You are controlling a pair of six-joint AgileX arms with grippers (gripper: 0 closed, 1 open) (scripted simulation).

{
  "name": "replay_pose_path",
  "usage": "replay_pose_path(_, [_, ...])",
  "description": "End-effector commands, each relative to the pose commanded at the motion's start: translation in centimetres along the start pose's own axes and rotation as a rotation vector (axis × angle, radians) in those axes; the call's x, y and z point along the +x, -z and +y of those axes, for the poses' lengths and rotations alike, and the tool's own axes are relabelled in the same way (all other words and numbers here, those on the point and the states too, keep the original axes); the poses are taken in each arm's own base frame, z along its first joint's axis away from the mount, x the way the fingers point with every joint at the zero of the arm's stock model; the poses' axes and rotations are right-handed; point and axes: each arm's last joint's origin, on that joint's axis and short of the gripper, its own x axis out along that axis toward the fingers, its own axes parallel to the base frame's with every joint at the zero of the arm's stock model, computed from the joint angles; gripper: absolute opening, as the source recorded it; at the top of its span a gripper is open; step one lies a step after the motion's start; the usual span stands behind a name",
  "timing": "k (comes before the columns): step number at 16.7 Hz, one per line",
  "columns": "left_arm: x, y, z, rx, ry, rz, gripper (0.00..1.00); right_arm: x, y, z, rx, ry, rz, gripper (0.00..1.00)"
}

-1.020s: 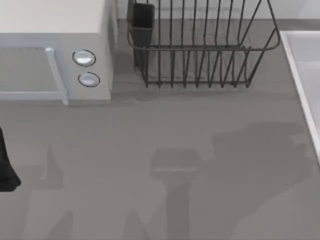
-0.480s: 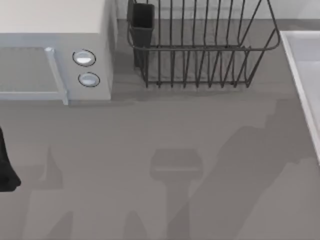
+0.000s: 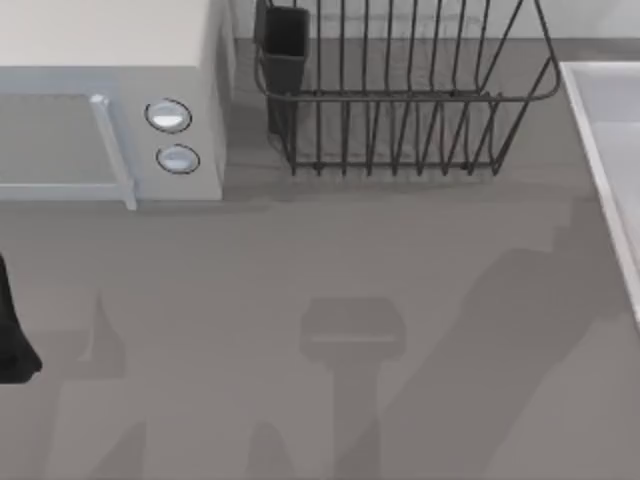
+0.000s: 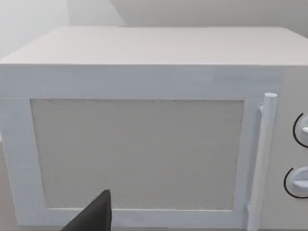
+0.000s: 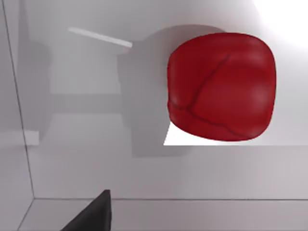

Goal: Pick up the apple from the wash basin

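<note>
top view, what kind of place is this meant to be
Most likely a rendered kitchen counter: a microwave sits at the back left, a dark wire dish rack stands beside it, and the pale wash basin is sunk in at the right edge, with the apple lying in it.

From above, the wash basin (image 3: 608, 150) is cut off at the right edge, the microwave (image 3: 110, 100) at the left and the dish rack (image 3: 400, 90) at the top. The left arm (image 3: 12, 335) shows as a dark sliver at the left edge. In each wrist view, one dark finger (image 5: 94, 214) of the tool pokes in, the rest cropped.
</note>
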Motion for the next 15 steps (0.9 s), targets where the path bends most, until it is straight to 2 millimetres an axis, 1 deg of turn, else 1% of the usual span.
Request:
replay_pose_path(3, [0.0, 0.0, 0.0, 0.0, 0.0, 0.0, 1.0, 4.6, -0.5, -0.2, 0.001, 0.004, -0.013, 1.0])
replay_pose_path(6, [0.0, 0.0, 0.0, 0.0, 0.0, 0.0, 1.0, 9.3, -0.4, -0.2, 0.002, 0.007, -0.024, 1.0])
replay_pose_path(8, [0.0, 0.0, 0.0, 0.0, 0.0, 0.0, 1.0, 11.6, 0.0, -0.2, 0.003, 0.004, -0.014, 1.0])
replay_pose_path(9, [0.0, 0.0, 0.0, 0.0, 0.0, 0.0, 1.0, 12.3, 0.2, -0.1, 0.004, 0.002, -0.009, 1.0])
replay_pose_path(10, [0.0, 0.0, 0.0, 0.0, 0.0, 0.0, 1.0, 12.5, 0.3, -0.1, 0.004, 0.002, -0.006, 1.0])
replay_pose_path(13, [0.0, 0.0, 0.0, 0.0, 0.0, 0.0, 1.0, 12.5, 0.3, -0.1, 0.004, 0.002, -0.006, 1.0])
replay_pose_path(15, [0.0, 0.0, 0.0, 0.0, 0.0, 0.0, 1.0, 12.5, 0.3, -0.1, 0.004, 0.002, -0.006, 0.85])
